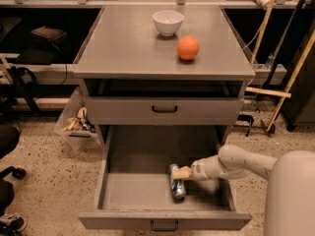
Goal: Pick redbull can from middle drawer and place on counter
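The redbull can [176, 185] lies on its side on the floor of the open middle drawer [133, 186], right of centre, one end towards the drawer front. My gripper [181, 172] reaches in from the right on a white arm and sits at the can's far end, touching or nearly touching it. The counter [128, 45] is the grey cabinet top above.
A white bowl [168, 22] stands at the counter's back centre, an orange ball nearer the front, right of centre. The top drawer [165, 110] is shut. A bin of clutter [78, 123] sits left of the cabinet. Wooden poles [288, 85] lean at the right. My white base [293, 195] fills the lower right.
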You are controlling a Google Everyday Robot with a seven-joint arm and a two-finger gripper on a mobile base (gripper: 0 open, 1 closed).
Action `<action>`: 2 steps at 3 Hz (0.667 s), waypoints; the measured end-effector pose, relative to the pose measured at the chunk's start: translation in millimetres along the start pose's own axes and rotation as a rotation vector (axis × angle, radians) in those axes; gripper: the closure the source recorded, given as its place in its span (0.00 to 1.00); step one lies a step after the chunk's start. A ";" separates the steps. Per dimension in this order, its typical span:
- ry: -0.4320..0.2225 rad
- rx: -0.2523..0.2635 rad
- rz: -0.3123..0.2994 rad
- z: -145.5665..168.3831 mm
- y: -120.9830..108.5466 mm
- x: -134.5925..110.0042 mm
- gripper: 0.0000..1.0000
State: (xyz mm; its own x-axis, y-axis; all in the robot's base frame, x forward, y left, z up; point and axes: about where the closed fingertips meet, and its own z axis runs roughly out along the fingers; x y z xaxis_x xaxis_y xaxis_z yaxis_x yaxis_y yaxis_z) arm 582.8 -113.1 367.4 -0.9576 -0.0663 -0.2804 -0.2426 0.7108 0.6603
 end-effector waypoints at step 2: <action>-0.142 0.067 -0.219 -19.7 182.2 -29.9 1.00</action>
State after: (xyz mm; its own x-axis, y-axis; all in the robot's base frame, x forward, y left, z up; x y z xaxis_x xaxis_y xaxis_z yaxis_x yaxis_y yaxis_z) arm 564.1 4.6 509.8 -0.8509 -0.1285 -0.5094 -0.4263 0.7355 0.5265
